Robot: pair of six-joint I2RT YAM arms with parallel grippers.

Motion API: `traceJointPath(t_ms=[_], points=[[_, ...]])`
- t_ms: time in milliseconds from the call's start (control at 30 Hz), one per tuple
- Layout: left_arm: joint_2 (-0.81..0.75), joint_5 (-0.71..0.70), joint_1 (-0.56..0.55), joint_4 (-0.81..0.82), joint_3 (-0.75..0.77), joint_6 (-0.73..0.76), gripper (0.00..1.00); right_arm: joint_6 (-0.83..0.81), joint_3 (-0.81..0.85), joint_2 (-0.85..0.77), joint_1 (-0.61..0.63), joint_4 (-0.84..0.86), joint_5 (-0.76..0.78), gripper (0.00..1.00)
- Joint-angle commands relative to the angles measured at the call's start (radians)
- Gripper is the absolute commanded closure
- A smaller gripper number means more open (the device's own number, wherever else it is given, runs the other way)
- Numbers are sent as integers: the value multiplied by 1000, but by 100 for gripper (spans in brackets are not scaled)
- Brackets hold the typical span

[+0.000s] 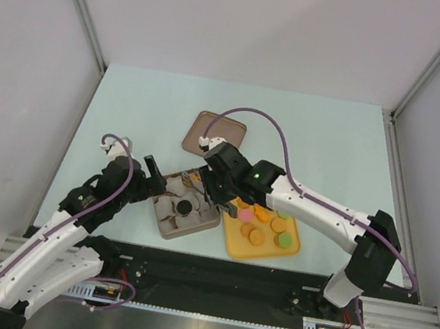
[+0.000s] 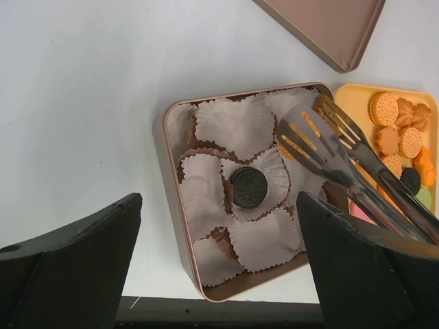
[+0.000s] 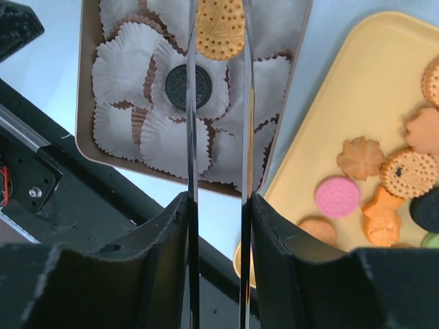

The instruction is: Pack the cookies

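Note:
My right gripper (image 3: pixel 218 205) is shut on metal tongs (image 3: pixel 193 137). The tongs pinch a tan round cookie (image 3: pixel 219 29) over the far right part of the brown tin (image 3: pixel 86 123). The tin is lined with white paper cups, and one black cookie (image 3: pixel 188 86) lies in a middle cup. More cookies lie on the yellow tray (image 3: pixel 343 89), among them a pink one (image 3: pixel 337 197). My left gripper (image 2: pixel 218 212) is open and empty, in the air by the tin's (image 2: pixel 168 178) far left corner. From it I see the tongs (image 2: pixel 343 157) over the tin and the black cookie (image 2: pixel 247 187).
The tin's lid (image 1: pixel 216 134) lies on the table behind the tin (image 1: pixel 165 231). The yellow tray (image 1: pixel 234 239) sits right against the tin's right side. The black front rail runs just below the tin and tray.

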Motion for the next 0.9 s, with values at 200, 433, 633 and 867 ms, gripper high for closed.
traceJointPath(t_ms=[200,433,633,867], points=[[-24,-26,13,-16,34,11,0,-34,103,87,2,78,-64,61],[-18,-21,13,-16,33,14,0,-42,119,126,-6,84,-75,59],[-12,-21,13,-13,34,16,0,-47,128,140,-13,89,-73,49],[-4,-21,14,-9,36,16,0,-45,131,100,-18,80,-49,40]])
